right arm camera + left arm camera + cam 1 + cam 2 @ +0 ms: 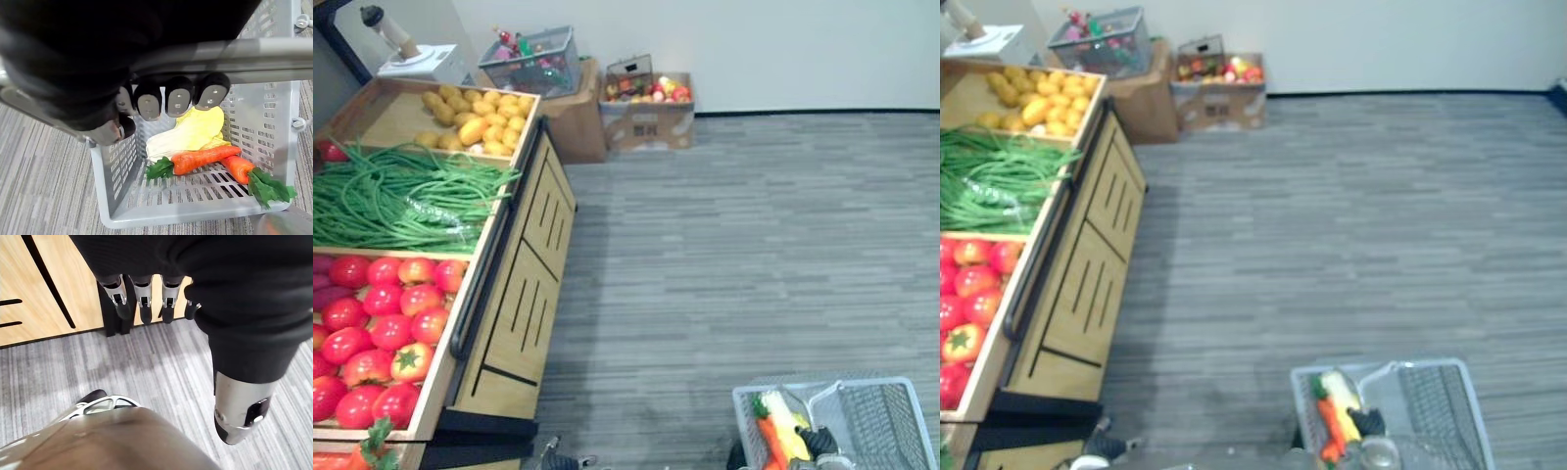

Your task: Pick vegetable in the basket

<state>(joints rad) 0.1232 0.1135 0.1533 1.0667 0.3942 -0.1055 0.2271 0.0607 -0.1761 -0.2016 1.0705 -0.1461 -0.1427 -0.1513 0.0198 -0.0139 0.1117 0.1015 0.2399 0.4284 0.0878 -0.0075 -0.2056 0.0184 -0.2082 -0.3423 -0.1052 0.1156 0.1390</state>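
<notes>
The right robot hand (178, 100) has its fingers curled round the handle (254, 49) of the grey basket (886, 421). The basket shows at 5 o'clock in the head views and holds two carrots (205, 159) and a cabbage (195, 129). The left robot hand (142, 298) hangs empty, fingers loosely straight, low beside the wooden stand (524, 304). Vegetables for picking lie on the stand around 9 o'clock: carrots nearest, then tomatoes, then green beans (391, 201) with their length running 9 to 3, and potatoes (480, 113) at 11. The free left robot hand looks the nearer one and would have to rise and reach toward 9 o'clock.
</notes>
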